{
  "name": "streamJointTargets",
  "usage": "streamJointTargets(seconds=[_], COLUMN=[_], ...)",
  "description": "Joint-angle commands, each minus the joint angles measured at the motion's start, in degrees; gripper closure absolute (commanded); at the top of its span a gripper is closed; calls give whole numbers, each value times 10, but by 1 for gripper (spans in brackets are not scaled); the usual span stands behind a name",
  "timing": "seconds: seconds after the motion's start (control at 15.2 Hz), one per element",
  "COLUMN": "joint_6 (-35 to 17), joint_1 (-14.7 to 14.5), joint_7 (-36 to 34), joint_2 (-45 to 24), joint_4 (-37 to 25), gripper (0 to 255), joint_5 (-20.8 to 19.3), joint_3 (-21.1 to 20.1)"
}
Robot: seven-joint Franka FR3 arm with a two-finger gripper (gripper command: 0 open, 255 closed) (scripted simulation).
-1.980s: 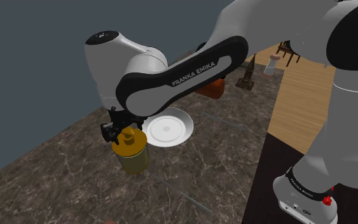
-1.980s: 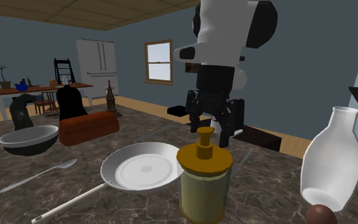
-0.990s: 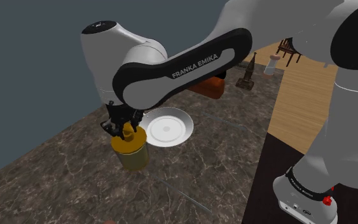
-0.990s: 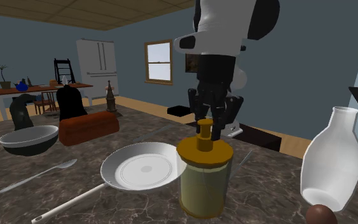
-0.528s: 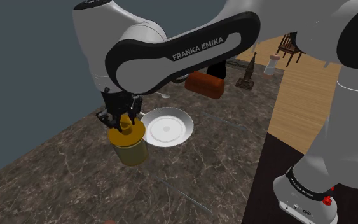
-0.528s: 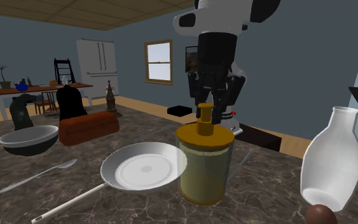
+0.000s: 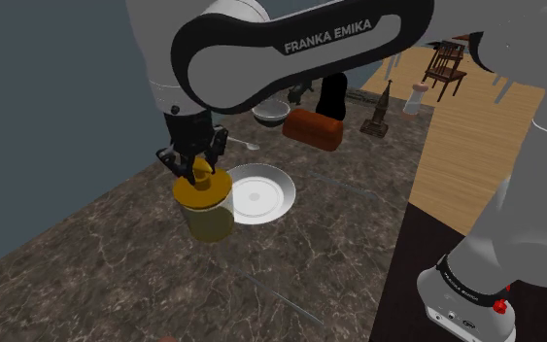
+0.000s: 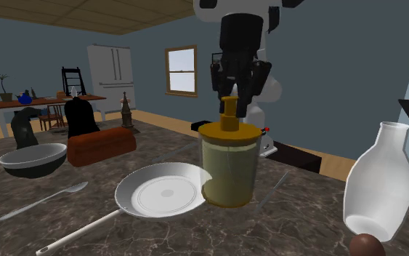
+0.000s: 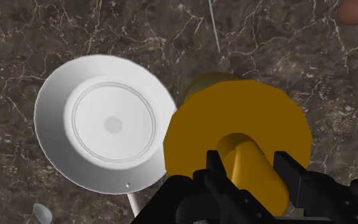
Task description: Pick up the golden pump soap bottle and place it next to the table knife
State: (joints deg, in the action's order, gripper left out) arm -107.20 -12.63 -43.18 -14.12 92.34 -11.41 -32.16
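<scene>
Wrist view puts my gripper [image 9: 247, 162] nearest, its two black fingers [image 9: 212, 167] closed narrowly on the yellow pump stem [image 8: 229, 116], one on each side. I hold the golden pump soap bottle [image 9: 234, 121] there because, as I judge it, the broad gold collar and the body below are too wide for my jaws. The bottle hangs upright under my hand. In the second exterior view its base seems just clear of the dark marble countertop [image 9: 107, 25], though I cannot tell for sure.

Just beside the bottle lies a white plate [image 9: 107, 121], whose rim the bottle overlaps from my angle. In the shoulder view both sit towards the countertop's edge on that view's left.

A slim pale handle [image 8: 79, 231] touches the plate's rim and a spoon [image 8: 46, 200] lies near it. I cannot tell which slim piece is the table knife, so I must find it before I carry the bottle over.

Farther along the countertop stand a white vase [image 8: 381, 189], a grey bowl [image 8: 32, 158] and a red-brown loaf-shaped thing [image 8: 101, 145].
</scene>
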Motion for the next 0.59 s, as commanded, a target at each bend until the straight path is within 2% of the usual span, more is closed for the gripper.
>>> streamJointTargets(seconds=[0.0,0.26,0.53], joint_6=[-7,-13,-7], joint_1=[23,61,85], joint_7=[25,88,154], joint_2=[42,128,206], joint_4=[40,115,175], gripper=[255,255,255], joint_5=[24,75,118], joint_3=[1,17,45])
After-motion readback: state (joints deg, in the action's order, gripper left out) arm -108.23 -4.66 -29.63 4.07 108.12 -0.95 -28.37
